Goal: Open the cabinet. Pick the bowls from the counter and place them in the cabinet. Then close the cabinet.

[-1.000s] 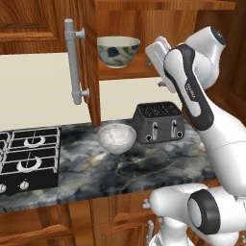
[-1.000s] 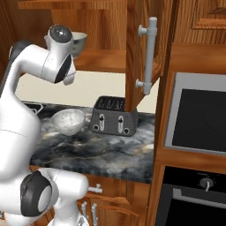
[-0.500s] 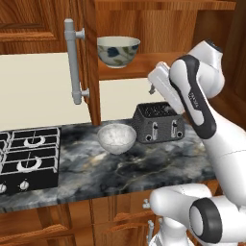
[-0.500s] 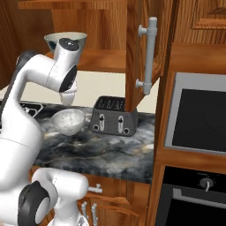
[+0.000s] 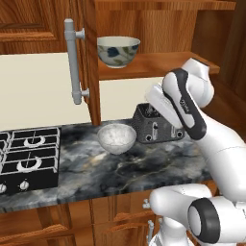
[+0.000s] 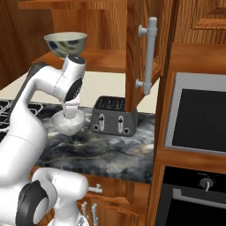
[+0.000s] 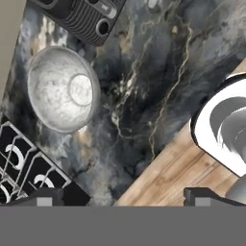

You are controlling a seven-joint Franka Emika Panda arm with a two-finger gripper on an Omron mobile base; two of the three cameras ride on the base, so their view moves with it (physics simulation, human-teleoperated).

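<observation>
Up on the cabinet (image 5: 158, 65) shelf one patterned bowl (image 5: 118, 49) is already parked, speckled bowl (image 7: 62, 89) left below the spread, empty gripper (image 7: 122, 197).

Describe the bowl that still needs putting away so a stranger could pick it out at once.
Start at the dark marble counter, between the black gas hob and the dark toaster. The speckled whitish-grey bowl sits there, plain, unlike the leaf-patterned bowl up on the cabinet shelf.

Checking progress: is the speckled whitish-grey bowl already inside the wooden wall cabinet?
No, the speckled whitish-grey bowl sits on the dark marble counter beside the black toaster.
</observation>
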